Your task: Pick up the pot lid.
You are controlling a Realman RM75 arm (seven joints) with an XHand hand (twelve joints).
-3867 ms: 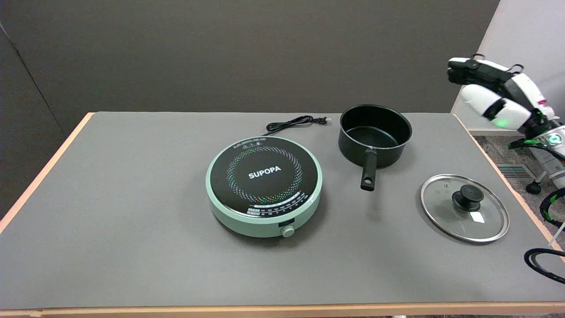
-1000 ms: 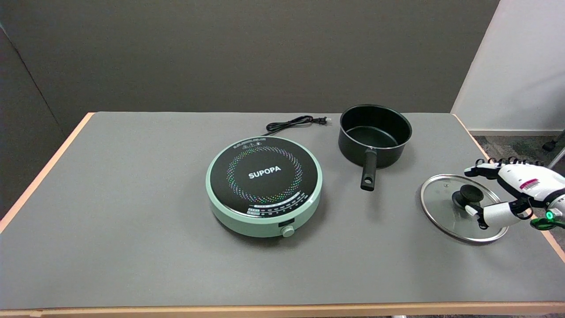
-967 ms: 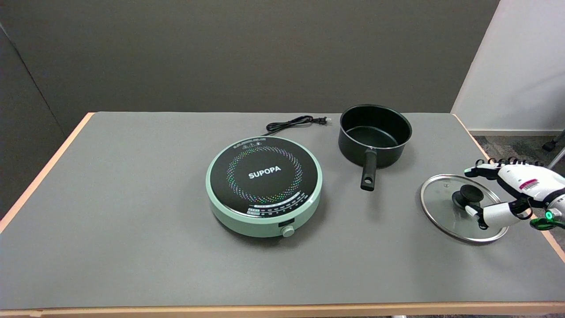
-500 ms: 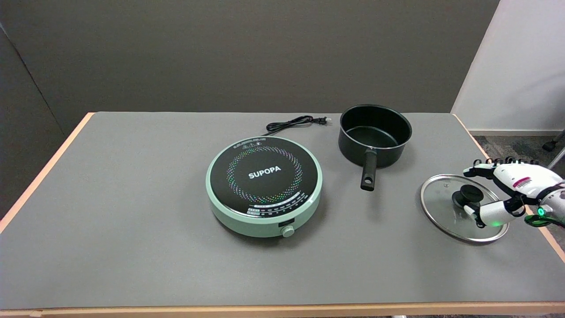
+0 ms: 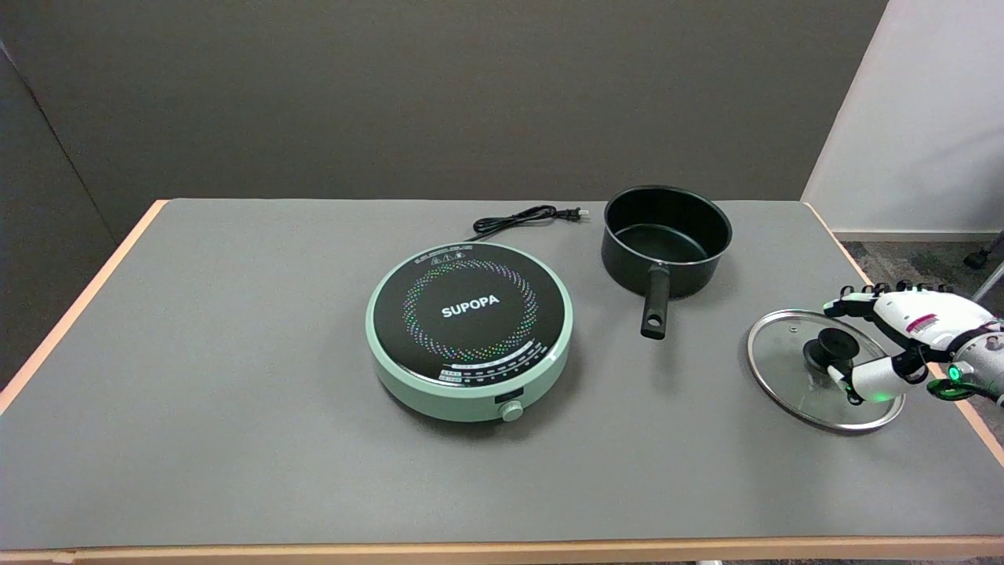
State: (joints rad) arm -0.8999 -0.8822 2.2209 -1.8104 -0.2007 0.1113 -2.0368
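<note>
The lid [image 5: 792, 369] lies flat at the table's [image 5: 235, 353] right edge, knob [image 5: 833, 346] up. The robot hand [image 5: 894, 341] brackets the knob, fingers apart, holding nothing — a shallow pinch could slip off, and a nudge might slide the lid off the edge.

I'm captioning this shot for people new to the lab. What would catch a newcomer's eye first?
Probably the mint-green induction cooker marked SUPOPA at the table's centre, its black top ringed with coloured dots. Behind it to the right stands an open black saucepan. At the right edge, the white right hand reaches over the glass pot lid, fingers spread either side of its black knob.
</note>
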